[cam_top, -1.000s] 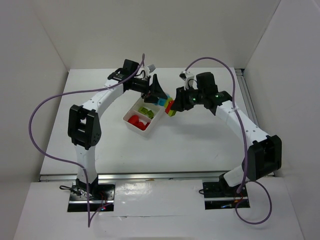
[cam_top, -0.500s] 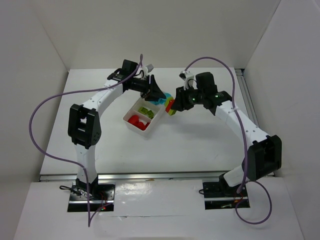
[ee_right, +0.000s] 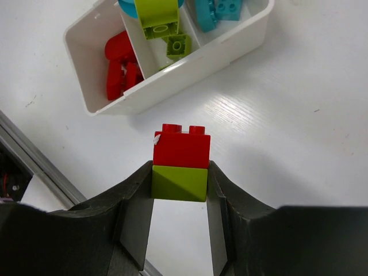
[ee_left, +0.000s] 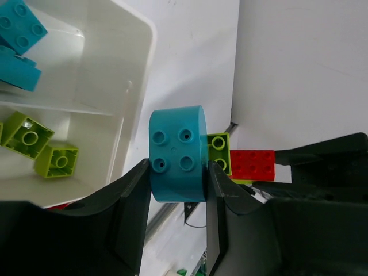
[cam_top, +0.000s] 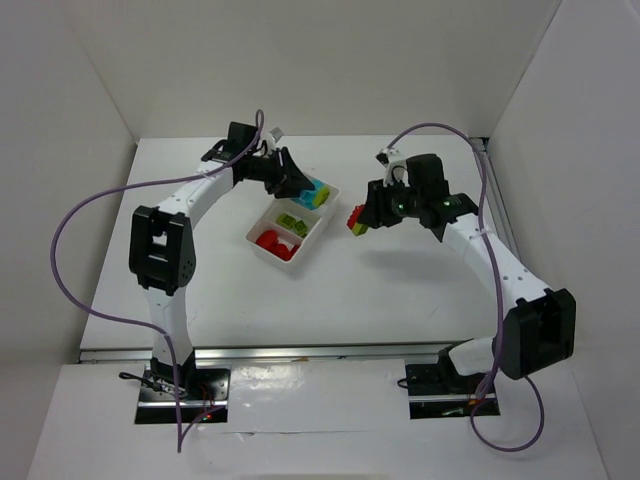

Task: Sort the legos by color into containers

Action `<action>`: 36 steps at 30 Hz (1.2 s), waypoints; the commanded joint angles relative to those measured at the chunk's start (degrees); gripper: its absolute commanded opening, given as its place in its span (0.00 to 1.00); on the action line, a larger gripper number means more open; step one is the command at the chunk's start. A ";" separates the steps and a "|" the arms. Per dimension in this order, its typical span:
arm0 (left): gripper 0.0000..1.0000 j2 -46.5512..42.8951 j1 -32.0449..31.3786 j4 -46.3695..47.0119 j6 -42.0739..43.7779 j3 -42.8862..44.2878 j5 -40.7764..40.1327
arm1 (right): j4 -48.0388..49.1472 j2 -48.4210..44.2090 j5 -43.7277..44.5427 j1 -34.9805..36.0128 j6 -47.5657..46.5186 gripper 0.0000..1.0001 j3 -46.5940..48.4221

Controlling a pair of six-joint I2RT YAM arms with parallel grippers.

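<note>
My left gripper [cam_top: 303,188] is shut on a rounded cyan lego [ee_left: 177,154], held by the far end of the white tray [cam_top: 316,238]. My right gripper [cam_top: 360,220] is shut on a stack, a red lego [ee_right: 181,146] on a lime green one [ee_right: 179,183], above the table to the right of the tray. The grip is on the green brick. The tray's compartments hold red legos [ee_right: 121,63], green legos [ee_left: 26,135] and cyan legos [ee_left: 17,29]. The stack also shows in the left wrist view [ee_left: 250,164].
White walls enclose the table on the left, back and right. A metal rail [cam_top: 300,352] runs along the near edge. Purple cables [cam_top: 90,250] loop off both arms. The tray's rim [ee_left: 144,34] lies just left of the held cyan lego.
The grippers were together with a cyan-green-red-green stack between them. Now they are apart: the left drew back left with the cyan and green pair, the right moved right with the red and green pair.
</note>
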 commanded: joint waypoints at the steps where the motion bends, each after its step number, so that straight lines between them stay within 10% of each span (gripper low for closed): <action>1: 0.00 0.60 -0.40 2.19 -1.39 1.90 -1.54 | 0.88 -3.04 1.74 -0.64 0.54 0.10 0.01; 17: 0.00 -3.43 -2.32 -5.44 7.56 4.71 -6.64 | -4.48 10.57 14.67 -5.21 7.74 0.12 -0.60; 19: 0.00 -4.23 -2.85 -7.47 10.10 4.71 -8.48 | -4.48 12.50 14.67 -5.21 8.27 0.17 -0.60; 25: 0.00 -5.55 -2.86 -10.03 12.40 4.71 -8.49 | -5.71 14.28 18.79 -2.40 9.33 0.78 2.73; 36: 0.00 -4.41 -4.00 -14.60 14.25 9.72 -6.65 | 6.24 6.00 5.18 6.91 4.05 0.77 6.77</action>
